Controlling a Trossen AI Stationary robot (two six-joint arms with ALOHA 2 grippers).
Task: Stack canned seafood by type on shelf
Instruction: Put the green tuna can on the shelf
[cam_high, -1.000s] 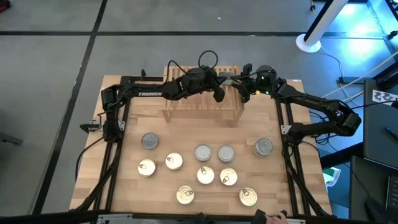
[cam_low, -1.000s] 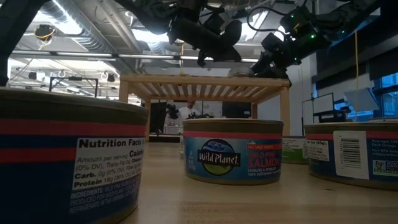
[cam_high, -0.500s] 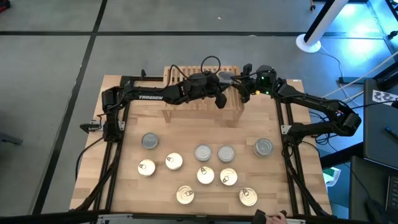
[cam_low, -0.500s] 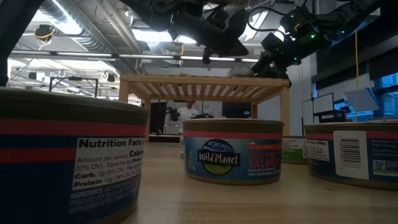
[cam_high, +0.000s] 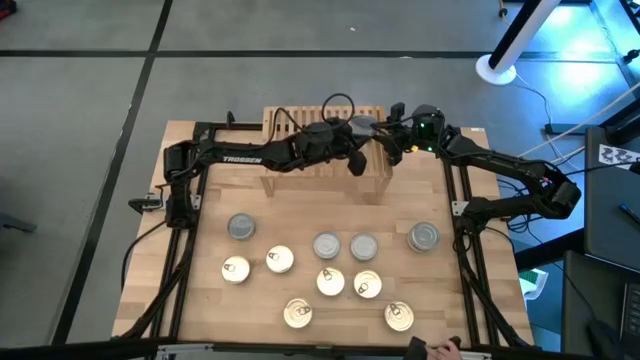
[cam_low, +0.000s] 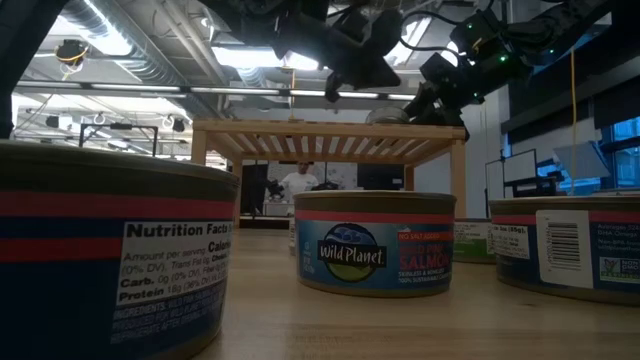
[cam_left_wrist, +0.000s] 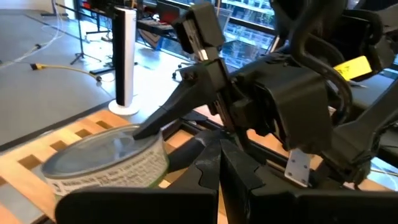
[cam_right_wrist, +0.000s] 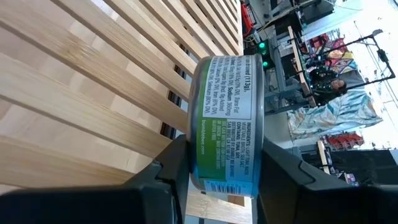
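Right gripper (cam_right_wrist: 217, 163) clamped on a silver-lidded tin (cam_right_wrist: 227, 121), sitting on the slatted top of the shelf (cam_high: 300, 165) near its right end. Left gripper (cam_high: 355, 160) hanging over the shelf just beside that tin; its fingers are shut, nothing in them. Slid a bit toward the front of the table versus a second ago. Ten more tins (cam_high: 327, 245) loose on the table (cam_high: 200, 300) out front, none shifted.

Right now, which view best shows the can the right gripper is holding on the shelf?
The right wrist view: the green-labelled can fills it, clamped between the right gripper fingers on the shelf slats. The left wrist view shows its lid, the high view a glimpse, the low view only an edge.
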